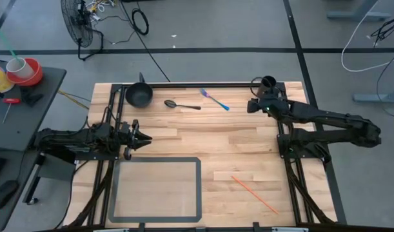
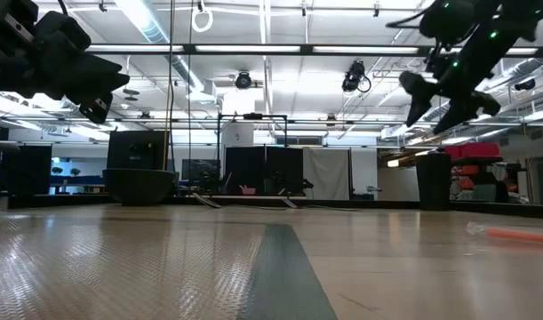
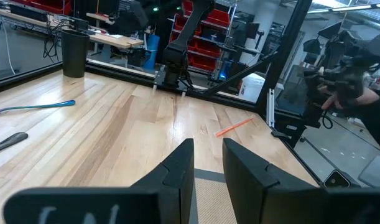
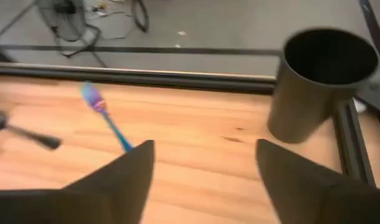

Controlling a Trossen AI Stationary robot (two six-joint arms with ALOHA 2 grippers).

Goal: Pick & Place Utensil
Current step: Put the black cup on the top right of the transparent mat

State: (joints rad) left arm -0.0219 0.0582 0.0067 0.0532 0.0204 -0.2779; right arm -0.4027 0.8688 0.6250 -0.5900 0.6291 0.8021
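From above: blue fork point(image 1: 214, 99) and dark spoon point(image 1: 181, 104) lying apart on the counter point(image 1: 242, 138) near its far edge, right gripper point(image 1: 253, 105) beside a dark cup point(image 1: 267, 83), left gripper point(image 1: 145, 138) waiting mid-left. Right wrist: fingers point(image 4: 124, 171) spread wide, empty, fork ahead. Left wrist: fingers point(image 3: 177, 171) narrowly parted, seemingly holding nothing.

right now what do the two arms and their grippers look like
Both arms are dark, nearly black, built of jointed segments. The left gripper has two dark, flat, wedge-shaped fingers. The right gripper has the same broad, dark, tapering fingers. Small green lights glow on the right arm.
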